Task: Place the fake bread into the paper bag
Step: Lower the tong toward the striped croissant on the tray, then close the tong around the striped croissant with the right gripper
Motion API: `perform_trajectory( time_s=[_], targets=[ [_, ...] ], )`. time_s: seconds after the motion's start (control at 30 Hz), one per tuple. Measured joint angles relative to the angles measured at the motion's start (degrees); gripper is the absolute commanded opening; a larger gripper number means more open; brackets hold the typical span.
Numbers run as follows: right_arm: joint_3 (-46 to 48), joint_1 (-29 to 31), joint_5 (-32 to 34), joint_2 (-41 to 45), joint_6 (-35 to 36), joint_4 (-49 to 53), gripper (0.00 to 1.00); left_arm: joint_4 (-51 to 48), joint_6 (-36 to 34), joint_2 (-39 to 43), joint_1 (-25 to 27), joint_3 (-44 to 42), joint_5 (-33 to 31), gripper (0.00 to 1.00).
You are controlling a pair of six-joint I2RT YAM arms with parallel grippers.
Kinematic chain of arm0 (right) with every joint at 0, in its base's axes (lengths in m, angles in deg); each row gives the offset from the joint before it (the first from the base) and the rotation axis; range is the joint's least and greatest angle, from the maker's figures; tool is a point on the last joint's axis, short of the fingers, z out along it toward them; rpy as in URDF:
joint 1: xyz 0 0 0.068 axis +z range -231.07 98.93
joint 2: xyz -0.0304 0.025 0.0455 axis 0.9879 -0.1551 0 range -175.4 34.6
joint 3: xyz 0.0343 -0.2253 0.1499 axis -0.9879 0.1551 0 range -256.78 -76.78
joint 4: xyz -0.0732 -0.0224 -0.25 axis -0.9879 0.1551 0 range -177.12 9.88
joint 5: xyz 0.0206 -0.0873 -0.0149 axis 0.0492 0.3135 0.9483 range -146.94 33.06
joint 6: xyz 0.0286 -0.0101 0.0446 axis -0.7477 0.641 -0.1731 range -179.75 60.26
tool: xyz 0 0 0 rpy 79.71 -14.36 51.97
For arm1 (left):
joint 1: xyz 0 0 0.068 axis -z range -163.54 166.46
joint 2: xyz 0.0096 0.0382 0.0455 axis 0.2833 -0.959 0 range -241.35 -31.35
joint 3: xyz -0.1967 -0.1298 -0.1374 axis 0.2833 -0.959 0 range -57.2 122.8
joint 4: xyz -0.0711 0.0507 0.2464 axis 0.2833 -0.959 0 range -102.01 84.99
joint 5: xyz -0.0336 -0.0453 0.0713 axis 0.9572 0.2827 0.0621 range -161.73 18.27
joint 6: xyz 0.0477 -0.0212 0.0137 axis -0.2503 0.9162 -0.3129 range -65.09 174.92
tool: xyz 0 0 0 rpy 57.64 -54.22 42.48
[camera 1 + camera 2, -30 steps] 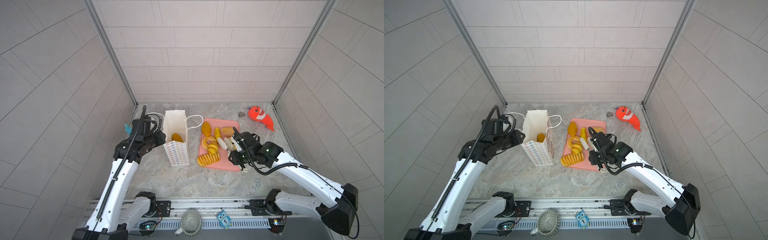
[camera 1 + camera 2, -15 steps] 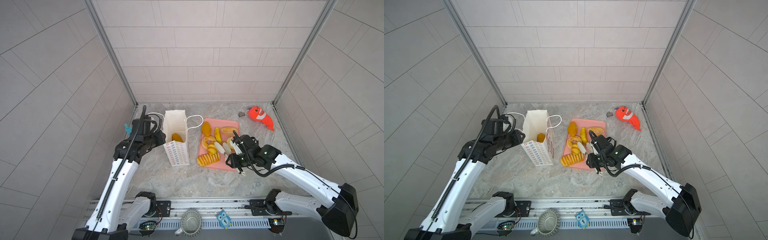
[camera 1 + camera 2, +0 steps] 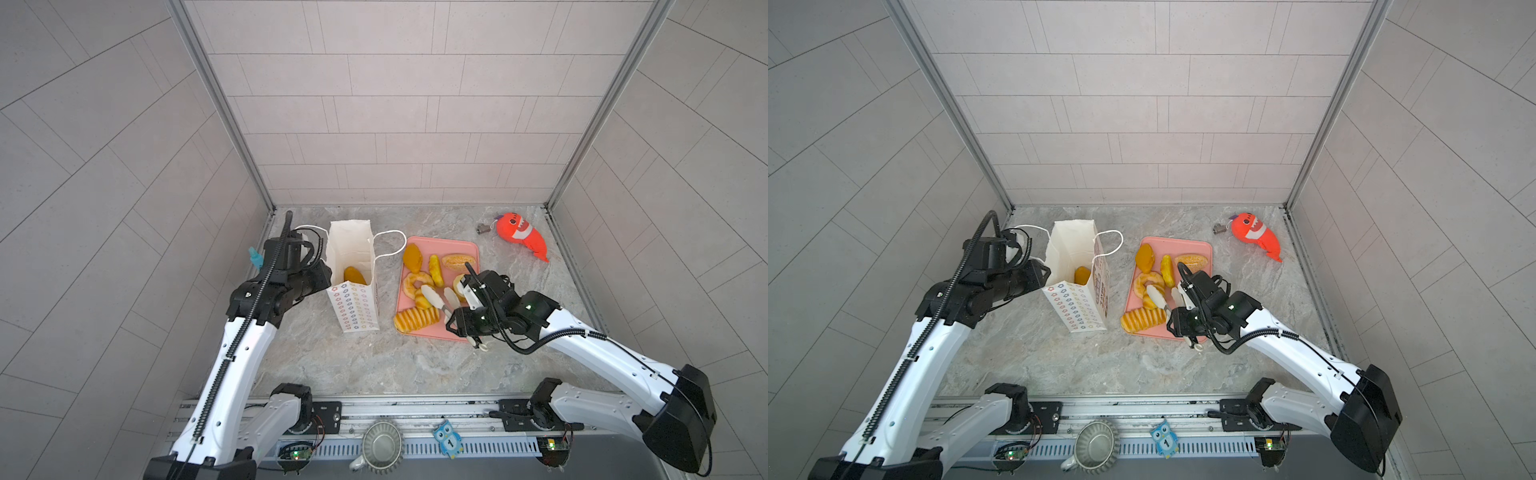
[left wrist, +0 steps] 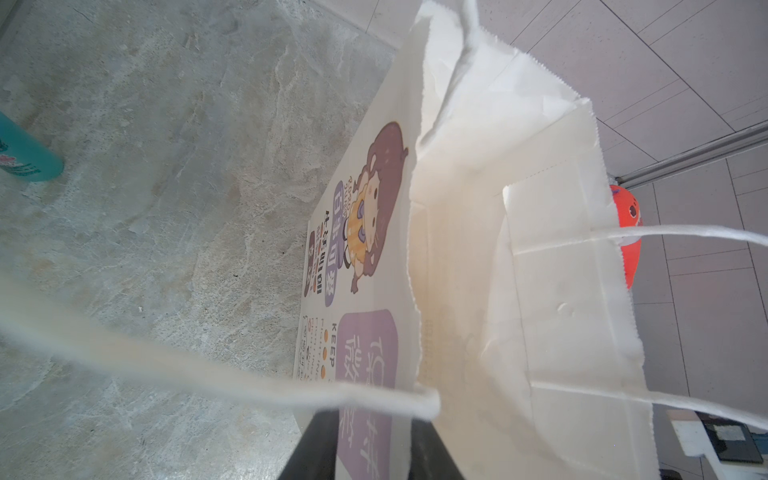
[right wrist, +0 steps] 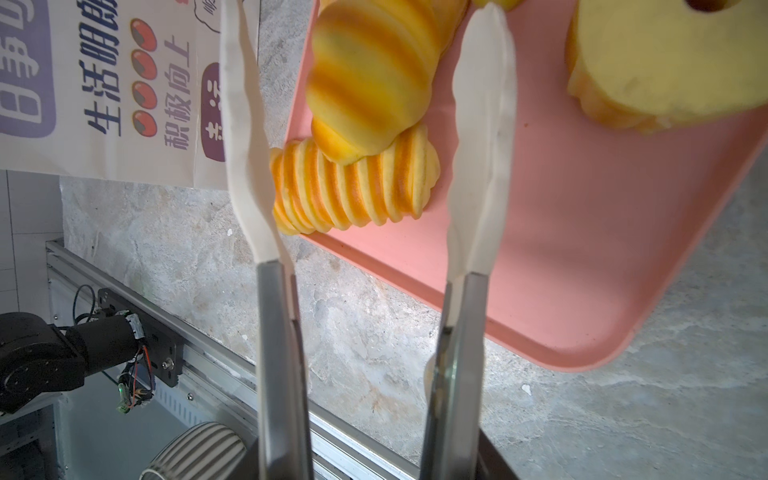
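The white paper bag [image 3: 353, 307] stands upright and open, with one orange fake bread [image 3: 353, 275] inside. My left gripper [image 3: 326, 276] is shut on the bag's left wall; in the left wrist view its black fingers [image 4: 316, 449] sit on either side of the printed face. Several more fake breads lie on the pink tray [image 3: 457, 245]: a ring doughnut [image 3: 411, 282], a ridged roll [image 3: 415, 321] and a striped roll [image 5: 370, 83]. My right gripper [image 3: 469, 322] holds metal tongs [image 3: 430, 294]. Their white tips [image 5: 245, 124] stand apart on either side of the striped roll without touching it.
An orange-red plush fish [image 3: 521, 237] lies at the back right by the wall, with a small metal piece [image 3: 483, 227] beside it. A teal bottle [image 3: 255, 257] stands behind my left arm. A fluted cup [image 3: 380, 446] and an owl tag [image 3: 448, 442] sit on the front rail.
My right arm has shifted left along the tray toward the rolls near the bag, and the tongs' tips have spread wider. The left arm and the bag have not moved.
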Motion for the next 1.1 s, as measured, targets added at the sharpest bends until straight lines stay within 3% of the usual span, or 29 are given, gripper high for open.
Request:
perform_trajectory(
  time_s=[1.1],
  targets=[
    [-2.45, -0.15, -3.43, -10.47, -0.85, -3.1, 0.6, -0.02, -0.02, 0.0, -0.07, 0.0, -0.02, 0.33]
  ],
)
